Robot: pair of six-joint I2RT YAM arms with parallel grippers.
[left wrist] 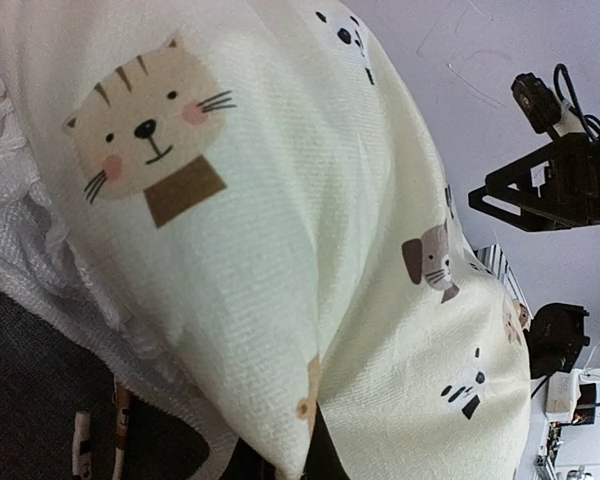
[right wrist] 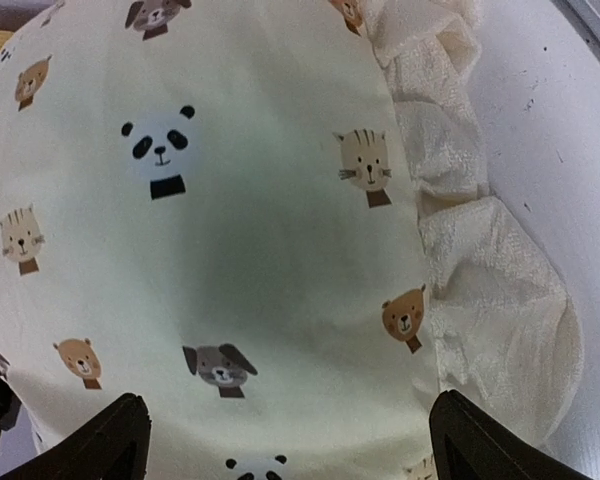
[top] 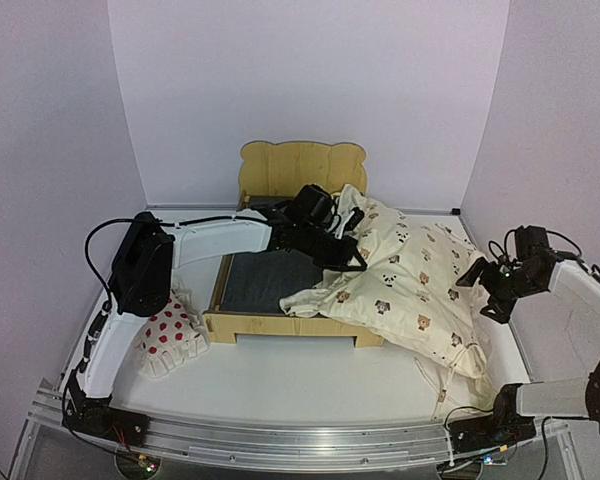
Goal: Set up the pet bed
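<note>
the pet bed (top: 260,327) sits in the middle, stiff light wood, i think; grab its low side. the left gripper (top: 352,255) is pinched shut on the soft quilt (top: 410,280). the right gripper (top: 483,290) gapes wide, holding nothing.

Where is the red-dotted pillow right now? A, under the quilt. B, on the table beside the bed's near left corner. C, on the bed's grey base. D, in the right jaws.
B: the pillow lies on the table beside the pet bed's near left corner, clear of its grey base.
</note>
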